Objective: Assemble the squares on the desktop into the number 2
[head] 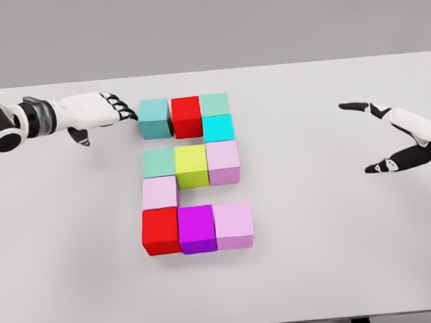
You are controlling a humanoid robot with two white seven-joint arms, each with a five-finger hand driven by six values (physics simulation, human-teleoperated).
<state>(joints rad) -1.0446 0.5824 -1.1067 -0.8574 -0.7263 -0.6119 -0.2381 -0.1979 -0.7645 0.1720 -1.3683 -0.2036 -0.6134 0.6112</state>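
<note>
Several coloured cubes lie on the white table (344, 256) in the shape of a 2. The top row holds a teal cube (153, 118), a red cube (187, 116) and a mint cube (214, 103), with a cyan cube (218, 128) below the mint one. The middle row is a green cube (159, 163), a yellow-green cube (192, 166) and a pink cube (223, 161). A pale pink cube (160, 192) links down to the bottom row: red (160, 230), purple (196, 229), pink (234, 225). My left hand (113, 110) rests with its fingertips against the teal cube's left side, holding nothing. My right hand (387, 135) hovers open at the right.
The table's far edge runs just behind the top row of cubes. Grey wall fills the background.
</note>
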